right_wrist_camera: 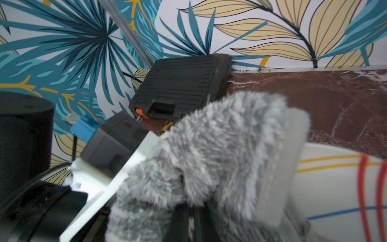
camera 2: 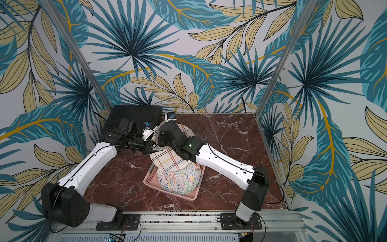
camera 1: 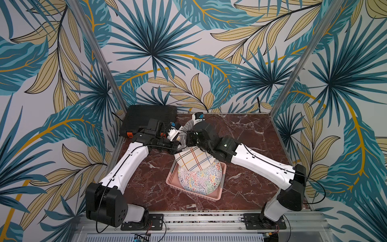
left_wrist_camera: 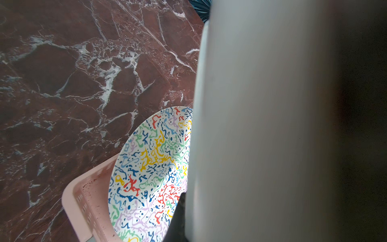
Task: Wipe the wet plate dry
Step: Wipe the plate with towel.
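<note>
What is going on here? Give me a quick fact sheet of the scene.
left gripper: shut on striped plate, held tilted over the basket's far end
right gripper: shut on cloth, grey and fluffy, at the striped plate's edge
basket: pink, holds a squiggle plate
case: black, in a far corner of the table

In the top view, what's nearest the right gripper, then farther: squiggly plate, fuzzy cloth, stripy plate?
1. fuzzy cloth, held in the right gripper.
2. stripy plate, lifted, just beside it.
3. squiggly plate, down in the pink basket.
</note>
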Available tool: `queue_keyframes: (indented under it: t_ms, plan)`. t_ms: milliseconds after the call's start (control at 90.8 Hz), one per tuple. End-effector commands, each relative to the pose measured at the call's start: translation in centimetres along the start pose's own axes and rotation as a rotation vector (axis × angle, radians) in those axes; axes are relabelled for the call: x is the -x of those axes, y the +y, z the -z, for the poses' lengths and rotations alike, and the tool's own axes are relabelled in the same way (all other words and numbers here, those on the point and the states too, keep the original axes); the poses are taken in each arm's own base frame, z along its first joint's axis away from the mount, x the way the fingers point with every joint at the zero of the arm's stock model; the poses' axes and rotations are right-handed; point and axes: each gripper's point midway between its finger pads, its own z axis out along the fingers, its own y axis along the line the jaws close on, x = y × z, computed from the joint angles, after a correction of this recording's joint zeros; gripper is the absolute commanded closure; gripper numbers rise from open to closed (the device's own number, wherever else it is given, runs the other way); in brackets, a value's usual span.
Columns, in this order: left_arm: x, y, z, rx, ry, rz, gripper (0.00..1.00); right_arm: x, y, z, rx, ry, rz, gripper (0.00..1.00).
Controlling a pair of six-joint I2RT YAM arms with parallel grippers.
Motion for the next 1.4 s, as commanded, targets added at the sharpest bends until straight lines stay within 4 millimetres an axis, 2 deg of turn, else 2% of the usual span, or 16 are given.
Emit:
queue_keyframes:
  t_ms: [0,77,132,353,375,408,474,540,617,716,826,881,969,1091,1256,1388]
  plan:
    - [1.3,-3.0,0.5,-0.107,-0.05,-0.114,1.0,-2.1,0.5,-1.4,0.044,0.056,-0.027,1.0]
    - [1.3,-3.1,0.6,-0.111,-0.052,-0.116,1.0,-2.8,-0.4,-1.4,0.028,0.051,-0.045,1.0]
    - [1.4,-3.3,0.7,-0.115,-0.056,-0.12,1.0,-3.4,-1.9,-1.2,-0.017,0.047,-0.058,1.0]
    - [1.5,-3.6,0.8,-0.129,-0.061,-0.123,1.0,-4.6,-11.1,0.2,-0.167,0.025,-0.23,1.0]
    - [1.5,-3.7,0.8,-0.13,-0.061,-0.123,1.0,-4.5,-11.5,0.7,-0.173,0.016,-0.236,1.0]
    - [1.5,-3.7,0.8,-0.133,-0.061,-0.122,1.0,-4.0,-13.7,1.2,-0.217,-0.005,-0.255,1.0]
    - [1.5,-3.8,0.8,-0.136,-0.062,-0.123,1.0,-3.7,-15.8,2.4,-0.265,-0.028,-0.257,1.0]
    - [1.5,-3.8,0.9,-0.138,-0.063,-0.123,1.0,-3.5,-17.2,3.3,-0.301,-0.038,-0.249,1.0]
    - [1.5,-3.9,0.9,-0.139,-0.065,-0.126,1.0,-3.3,-17.6,3.9,-0.313,-0.037,-0.228,1.0]
    - [1.6,-3.8,0.9,-0.136,-0.068,-0.127,1.0,-3.8,-16.1,3.2,-0.254,-0.002,-0.213,1.0]
    - [1.6,-3.7,0.8,-0.133,-0.067,-0.12,1.0,-4.8,-13.1,1.7,-0.209,0.029,-0.156,1.0]
    - [1.7,-3.6,0.8,-0.131,-0.067,-0.117,1.0,-6.4,-9.8,0.9,-0.15,0.065,-0.118,1.0]
    - [1.7,-3.5,0.7,-0.127,-0.066,-0.116,1.0,-7.4,-5.6,-0.3,-0.077,0.086,-0.071,1.0]
    - [1.5,-3.4,0.7,-0.123,-0.065,-0.116,1.0,-8.2,-0.9,-1.0,-0.005,0.107,-0.01,1.0]
    - [1.5,-3.3,0.6,-0.118,-0.066,-0.113,1.0,-10.5,2.4,-2.0,0.071,0.17,0.005,1.0]
    - [1.6,-3.3,0.6,-0.12,-0.068,-0.114,1.0,-12.5,4.1,-2.1,0.109,0.217,0.037,1.0]
